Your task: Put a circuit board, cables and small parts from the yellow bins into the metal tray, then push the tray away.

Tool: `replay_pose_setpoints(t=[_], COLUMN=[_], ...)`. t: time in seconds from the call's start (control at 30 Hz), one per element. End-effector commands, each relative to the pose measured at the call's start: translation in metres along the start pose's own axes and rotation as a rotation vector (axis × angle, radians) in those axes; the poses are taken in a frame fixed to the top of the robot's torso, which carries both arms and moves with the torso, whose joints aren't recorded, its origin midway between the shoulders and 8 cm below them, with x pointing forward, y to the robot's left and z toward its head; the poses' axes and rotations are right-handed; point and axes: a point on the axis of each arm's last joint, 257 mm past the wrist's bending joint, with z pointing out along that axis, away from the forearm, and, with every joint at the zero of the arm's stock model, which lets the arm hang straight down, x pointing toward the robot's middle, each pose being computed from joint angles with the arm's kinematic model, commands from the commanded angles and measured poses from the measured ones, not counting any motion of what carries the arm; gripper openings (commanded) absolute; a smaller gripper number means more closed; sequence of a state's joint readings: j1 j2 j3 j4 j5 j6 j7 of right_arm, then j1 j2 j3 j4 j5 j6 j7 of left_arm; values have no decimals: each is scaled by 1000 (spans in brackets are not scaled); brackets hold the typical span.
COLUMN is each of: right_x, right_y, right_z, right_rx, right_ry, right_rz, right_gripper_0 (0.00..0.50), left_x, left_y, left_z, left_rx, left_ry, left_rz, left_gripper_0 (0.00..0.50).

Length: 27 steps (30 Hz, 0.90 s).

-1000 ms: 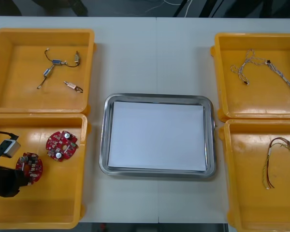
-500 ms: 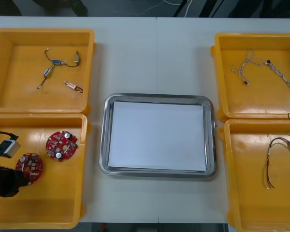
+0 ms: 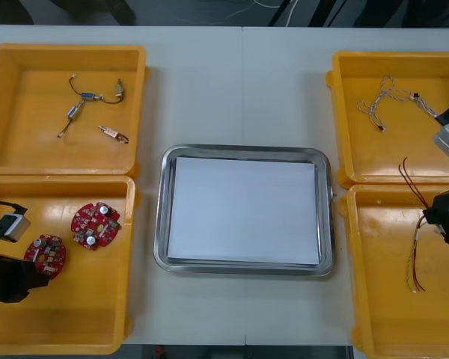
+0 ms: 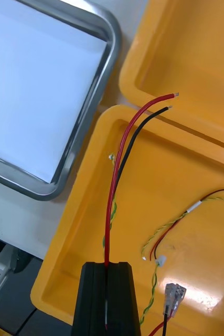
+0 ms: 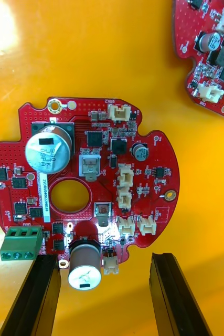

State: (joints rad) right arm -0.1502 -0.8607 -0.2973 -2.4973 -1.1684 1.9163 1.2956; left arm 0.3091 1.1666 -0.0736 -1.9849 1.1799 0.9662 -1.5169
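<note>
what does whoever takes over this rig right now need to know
Left gripper: jaws open, over a circuit board lying in the left near bin.
Right gripper: jaws shut on a red and black cable, above the right near bin.
Metal tray: nothing in it yet.
To do: load board, cables, small metal parts from the left far bin, then push the tray away.

Front view: from high above, steeply down on the whole table (image 3: 239, 82), yellow bins (image 3: 63, 112) and metal tray (image 3: 243, 151). Left wrist view: very near, straight down on one circuit board (image 5: 85, 178), small in the front view. Right wrist view: farther off, slanted; shared with front: tray corner, red and black cable (image 4: 114, 178).
</note>
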Motion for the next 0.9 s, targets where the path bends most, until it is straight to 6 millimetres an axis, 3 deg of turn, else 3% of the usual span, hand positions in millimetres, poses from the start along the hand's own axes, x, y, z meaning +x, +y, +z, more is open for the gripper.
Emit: replay_pose_setpoints(t=[0.03,0.37,0.7,0.9], right_x=[-9,-15,-1,-4], right_y=[13,34,47,56], right_z=[-1,6,16,22], right_rx=[34,53,52,64], right_ry=[7,39,106,110], right_rz=[-144,-287,-380,-433], right_gripper_0=[0,0,0,0], left_x=[2,-16,-38,-50], left_y=[2,5,11,19], left_z=[-13,-46,-71,-87], left_rx=[-8,-23,-38,-66], left_ry=[20,40,21,18], left_rz=[-19,-17,-11,17], left_gripper_0=[500,500,500,500])
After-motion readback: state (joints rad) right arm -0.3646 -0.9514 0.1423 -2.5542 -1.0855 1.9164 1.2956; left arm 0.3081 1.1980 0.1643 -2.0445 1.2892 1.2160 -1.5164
